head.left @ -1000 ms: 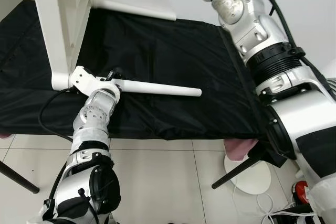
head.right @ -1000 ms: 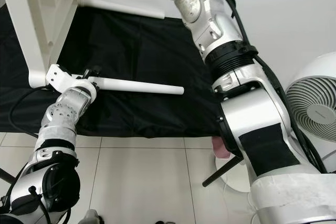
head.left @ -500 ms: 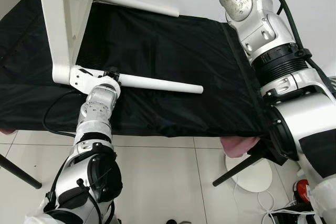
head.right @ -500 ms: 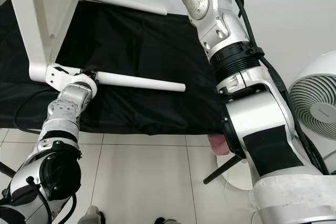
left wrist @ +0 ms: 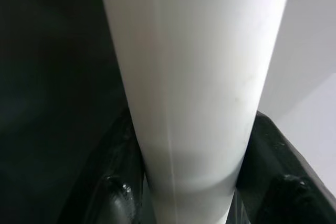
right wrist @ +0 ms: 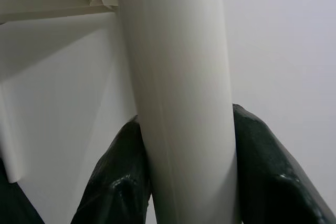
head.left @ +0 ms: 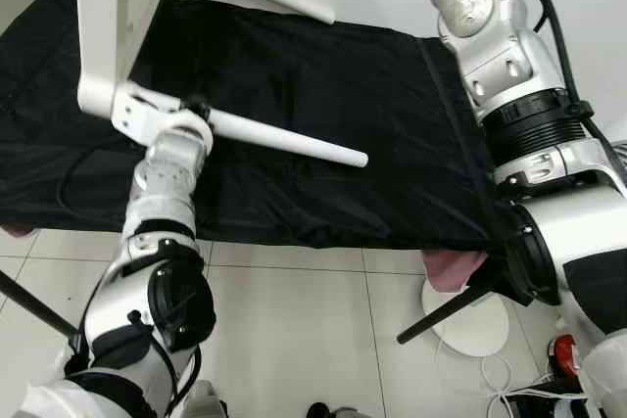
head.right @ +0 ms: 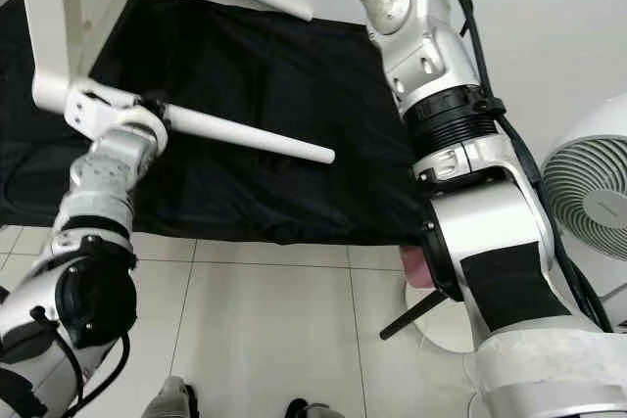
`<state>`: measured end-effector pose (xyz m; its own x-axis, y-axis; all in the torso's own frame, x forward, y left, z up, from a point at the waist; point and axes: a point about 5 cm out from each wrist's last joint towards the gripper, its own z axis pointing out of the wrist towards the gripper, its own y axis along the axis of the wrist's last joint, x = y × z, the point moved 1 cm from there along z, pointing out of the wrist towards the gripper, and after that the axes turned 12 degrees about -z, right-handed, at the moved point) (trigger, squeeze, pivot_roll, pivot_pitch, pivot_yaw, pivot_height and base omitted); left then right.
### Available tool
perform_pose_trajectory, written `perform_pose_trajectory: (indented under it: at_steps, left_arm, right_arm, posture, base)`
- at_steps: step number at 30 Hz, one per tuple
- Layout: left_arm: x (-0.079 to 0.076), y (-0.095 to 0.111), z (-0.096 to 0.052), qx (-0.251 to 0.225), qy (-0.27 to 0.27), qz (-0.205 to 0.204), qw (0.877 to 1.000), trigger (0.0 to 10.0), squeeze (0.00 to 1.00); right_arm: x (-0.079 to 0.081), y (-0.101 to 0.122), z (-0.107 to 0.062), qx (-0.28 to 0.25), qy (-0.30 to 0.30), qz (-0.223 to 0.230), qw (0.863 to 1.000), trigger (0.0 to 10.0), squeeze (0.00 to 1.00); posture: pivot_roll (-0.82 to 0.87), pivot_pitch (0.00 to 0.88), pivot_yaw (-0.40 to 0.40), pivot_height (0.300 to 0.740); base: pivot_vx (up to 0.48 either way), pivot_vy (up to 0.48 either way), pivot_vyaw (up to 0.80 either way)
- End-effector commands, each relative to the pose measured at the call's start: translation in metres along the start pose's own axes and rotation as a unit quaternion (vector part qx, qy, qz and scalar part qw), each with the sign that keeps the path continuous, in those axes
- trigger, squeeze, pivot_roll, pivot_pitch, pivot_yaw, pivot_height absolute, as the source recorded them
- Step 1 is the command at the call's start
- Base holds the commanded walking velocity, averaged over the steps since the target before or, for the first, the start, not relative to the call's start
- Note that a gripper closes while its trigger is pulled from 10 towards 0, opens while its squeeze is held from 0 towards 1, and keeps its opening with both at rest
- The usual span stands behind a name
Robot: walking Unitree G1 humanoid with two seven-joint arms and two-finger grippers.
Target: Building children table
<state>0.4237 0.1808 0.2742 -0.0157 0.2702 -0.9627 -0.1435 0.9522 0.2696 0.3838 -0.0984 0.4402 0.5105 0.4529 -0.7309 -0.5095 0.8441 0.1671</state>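
Black cloth (head.left: pixel 323 95): two white legs (head.left: pixel 284 139).

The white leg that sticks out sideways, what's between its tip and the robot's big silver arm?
Just bare black cloth. In the left eye view nothing lies between the white leg tip and the right arm.

Smooth white plastic, matt black cloth

The leg (head.left: pixel 284 139) and tabletop (head.left: pixel 113 17) look smooth, satin white plastic; the cloth (head.left: pixel 323 85) is matt black fabric; the arms (head.left: pixel 509 56) are glossy silver metal; the floor (head.left: pixel 313 330) is shiny tile.
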Motion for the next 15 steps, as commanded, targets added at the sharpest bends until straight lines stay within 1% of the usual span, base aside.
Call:
perform_pose_trajectory:
  at_steps: [1, 2, 3, 4, 5, 6, 7, 8, 9, 10, 11, 12, 13, 14, 15]
  left_arm:
    - [-0.14, 0.032, -0.026, -0.055, -0.287, 0.036, 0.956, 0.0, 0.0]
    - [-0.14, 0.032, -0.026, -0.055, -0.287, 0.036, 0.956, 0.0, 0.0]
    - [-0.156, 0.029, -0.031, -0.051, -0.313, 0.043, 0.947, 0.0, 0.0]
    - [-0.166, 0.027, -0.035, -0.048, -0.329, 0.051, 0.942, 0.0, 0.0]
    - [-0.166, 0.027, -0.035, -0.048, -0.329, 0.051, 0.942, 0.0, 0.0]
    - [-0.178, 0.022, -0.04, -0.04, -0.348, 0.057, 0.935, 0.0, 0.0]
    - [-0.189, 0.014, -0.044, -0.028, -0.366, 0.076, 0.927, 0.0, 0.0]
    - [-0.189, 0.014, -0.044, -0.028, -0.366, 0.076, 0.927, 0.0, 0.0]
    - [-0.196, 0.009, -0.046, -0.021, -0.377, 0.09, 0.922, 0.0, 0.0]
    - [-0.202, -0.001, -0.048, -0.004, -0.386, 0.106, 0.916, 0.0, 0.0]
    - [-0.202, -0.001, -0.048, -0.004, -0.386, 0.106, 0.916, 0.0, 0.0]
    - [-0.205, -0.009, -0.049, 0.01, -0.393, 0.12, 0.912, 0.0, 0.0]
    - [-0.207, -0.016, -0.05, 0.025, -0.397, 0.13, 0.908, 0.0, 0.0]
    - [-0.209, -0.027, -0.052, 0.044, -0.403, 0.14, 0.903, 0.0, 0.0]
    - [-0.21, -0.036, -0.055, 0.062, -0.408, 0.15, 0.899, 0.0, 0.0]
  right_arm:
    - [-0.029, -0.026, -0.007, 0.056, -0.108, 0.091, 0.988, 0.0, 0.0]
    - [-0.029, -0.026, -0.007, 0.056, -0.108, 0.091, 0.988, 0.0, 0.0]
    - [-0.03, -0.033, -0.011, 0.068, -0.126, 0.098, 0.985, 0.0, 0.0]
    - [-0.03, -0.038, -0.015, 0.079, -0.135, 0.104, 0.982, 0.0, 0.0]
    - [-0.03, -0.038, -0.015, 0.079, -0.135, 0.104, 0.982, 0.0, 0.0]
    - [-0.025, -0.047, -0.022, 0.098, -0.139, 0.108, 0.98, 0.0, 0.0]
    - [-0.009, -0.058, -0.033, 0.125, -0.125, 0.115, 0.978, 0.0, 0.0]
    - [-0.009, -0.058, -0.033, 0.125, -0.125, 0.115, 0.978, 0.0, 0.0]
    - [0.002, -0.064, -0.04, 0.142, -0.113, 0.119, 0.976, 0.0, 0.0]
    - [0.021, -0.071, -0.052, 0.164, -0.092, 0.13, 0.973, 0.0, 0.0]
    - [0.021, -0.071, -0.052, 0.164, -0.092, 0.13, 0.973, 0.0, 0.0]
    - [0.038, -0.076, -0.063, 0.181, -0.07, 0.142, 0.971, 0.0, 0.0]
    - [0.051, -0.078, -0.071, 0.192, -0.055, 0.157, 0.967, 0.0, 0.0]
    - [0.068, -0.082, -0.084, 0.21, -0.034, 0.173, 0.962, 0.0, 0.0]
    - [0.082, -0.084, -0.095, 0.22, -0.021, 0.201, 0.955, 0.0, 0.0]
  posture:
    - [0.05, 0.127, -0.06, 0.74]
    - [0.05, 0.127, -0.06, 0.74]
    - [0.05, 0.128, -0.063, 0.74]
    - [0.06, 0.127, -0.064, 0.74]
    - [0.06, 0.127, -0.064, 0.74]
    - [0.06, 0.129, -0.067, 0.74]
    - [0.07, 0.13, -0.068, 0.74]
    - [0.07, 0.13, -0.068, 0.74]
    - [0.07, 0.13, -0.068, 0.74]
    - [0.08, 0.135, -0.066, 0.74]
    - [0.08, 0.135, -0.066, 0.74]
    - [0.08, 0.136, -0.065, 0.74]
    - [0.09, 0.14, -0.063, 0.74]
    - [0.09, 0.14, -0.063, 0.74]
    - [0.1, 0.143, -0.061, 0.74]
  base:
    - [0.0, 0.0, 0.0]
    - [0.0, 0.0, 0.0]
    - [0.0, 0.0, 0.0]
    - [0.0, 0.0, 0.0]
    - [0.0, 0.0, 0.0]
    - [0.0, 0.0, 0.0]
    - [0.0, 0.0, 0.0]
    - [0.0, 0.0, 0.0]
    - [0.0, 0.0, 0.0]
    - [0.0, 0.0, 0.0]
    - [0.0, 0.0, 0.0]
    - [0.0, 0.0, 0.0]
    - [0.0, 0.0, 0.0]
    - [0.0, 0.0, 0.0]
    - [0.0, 0.0, 0.0]
